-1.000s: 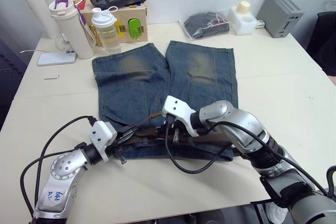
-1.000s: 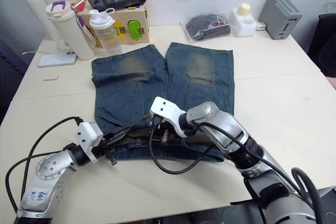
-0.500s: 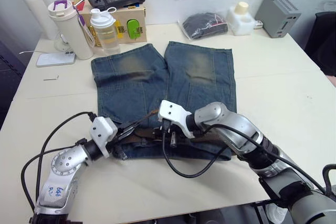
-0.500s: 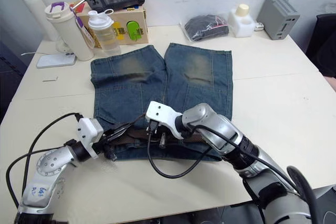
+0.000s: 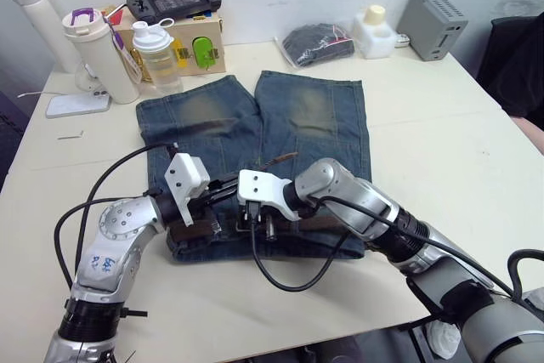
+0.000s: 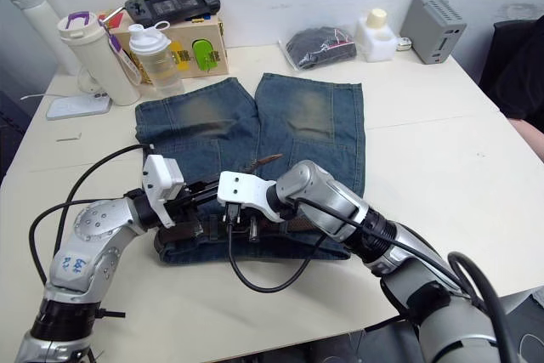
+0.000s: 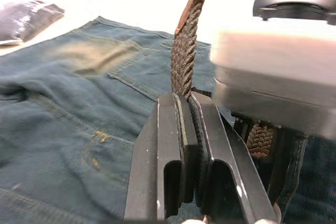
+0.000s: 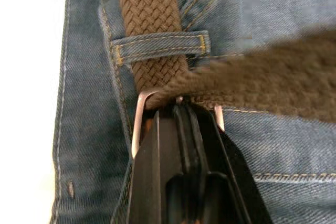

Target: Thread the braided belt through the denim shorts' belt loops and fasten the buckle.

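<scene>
One braided belt is lying across one pair of denim shorts, with the left gripper pinching its strap and the right gripper clamping the single buckle beside one belt loop.

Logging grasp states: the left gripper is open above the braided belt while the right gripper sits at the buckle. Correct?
Not quite. The left wrist view shows the left gripper shut on the braided belt, not open above it. The right gripper is at the buckle, as stated.

One piece of writing is visible: blue handwritten marks on a white patch on the left arm, at about 8 o'clock in the head view. They are too small to read with certainty. No other text is legible.
</scene>
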